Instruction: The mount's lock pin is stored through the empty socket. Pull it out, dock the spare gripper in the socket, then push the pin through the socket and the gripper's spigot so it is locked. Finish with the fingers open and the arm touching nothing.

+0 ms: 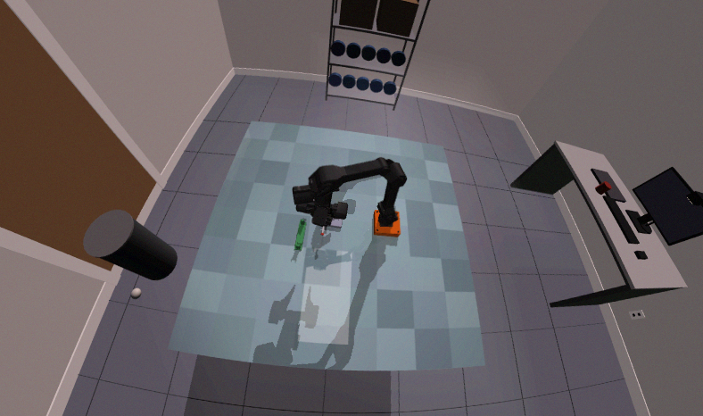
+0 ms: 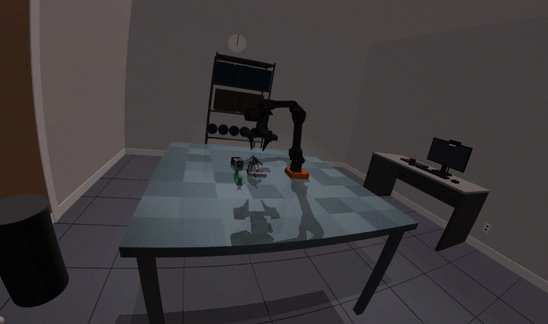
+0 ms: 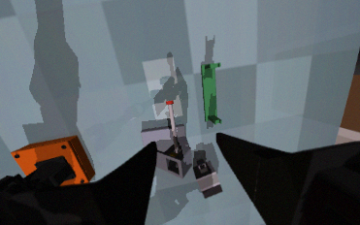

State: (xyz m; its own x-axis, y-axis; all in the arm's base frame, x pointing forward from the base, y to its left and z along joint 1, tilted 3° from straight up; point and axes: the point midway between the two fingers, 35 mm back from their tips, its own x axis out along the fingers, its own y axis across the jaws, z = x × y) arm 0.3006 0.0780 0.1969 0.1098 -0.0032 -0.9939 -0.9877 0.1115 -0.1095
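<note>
Glossy checkered table (image 2: 179,209) | slim red-capped pin (image 3: 172,117) through boxy grey socket (image 3: 171,162) | tool (image 3: 185,160) part-open, empty

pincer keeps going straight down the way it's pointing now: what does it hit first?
Probably the grey socket mount with the red-capped lock pin stored through it: the wrist view frames both between the open, empty pincer. Depth is unclear; the small grey block beside it could be first.
</note>
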